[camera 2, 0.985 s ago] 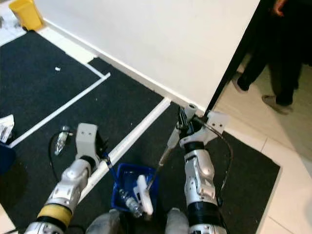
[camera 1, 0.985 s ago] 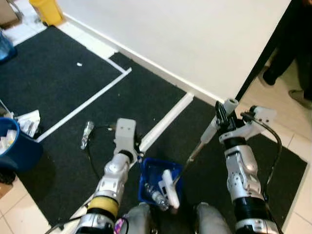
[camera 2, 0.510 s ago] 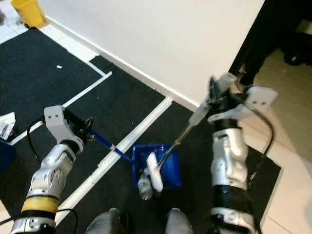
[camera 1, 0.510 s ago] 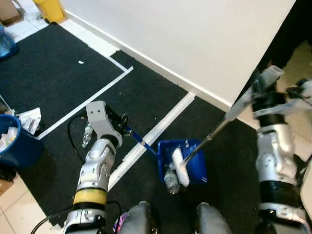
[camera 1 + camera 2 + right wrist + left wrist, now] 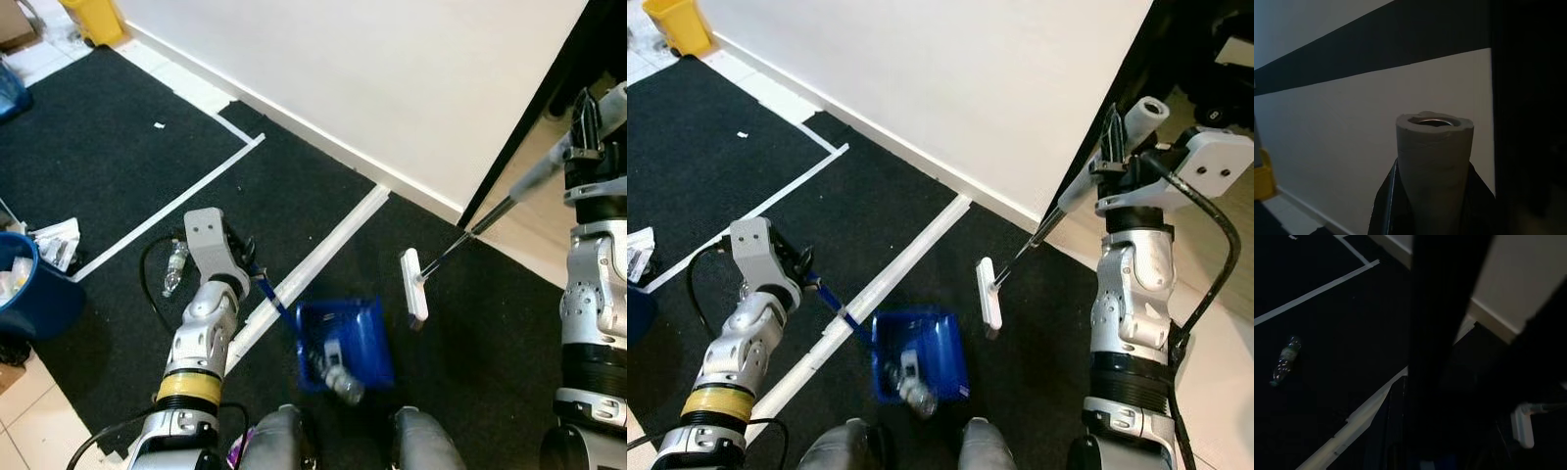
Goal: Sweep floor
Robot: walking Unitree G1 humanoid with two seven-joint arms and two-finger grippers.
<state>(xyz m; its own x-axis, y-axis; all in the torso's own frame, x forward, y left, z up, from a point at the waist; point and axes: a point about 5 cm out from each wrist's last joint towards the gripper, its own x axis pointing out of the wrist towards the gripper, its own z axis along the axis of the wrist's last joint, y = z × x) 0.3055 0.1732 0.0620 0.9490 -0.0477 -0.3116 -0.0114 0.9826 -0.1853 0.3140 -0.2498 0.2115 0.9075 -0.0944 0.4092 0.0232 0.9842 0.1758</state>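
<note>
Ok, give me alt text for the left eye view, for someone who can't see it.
The left hand holds a blue dustpan containing a plastic bottle on black carpet, while the right hand holds a broom lifted clear beside it.

Bright head views (dustpan blurred), dim wrists.

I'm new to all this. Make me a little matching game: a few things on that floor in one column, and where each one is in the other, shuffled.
Things:
1. dustpan
2. broom head
3. yellow bin
4. loose bottle

Places:
A. far corner by the wall
B. on the carpet beside the left arm
C. raised off the carpet on the right hand's stick
D. on the left hand's blue handle, a bottle inside

Pairs: 1-D, 2-C, 3-A, 4-B
</note>
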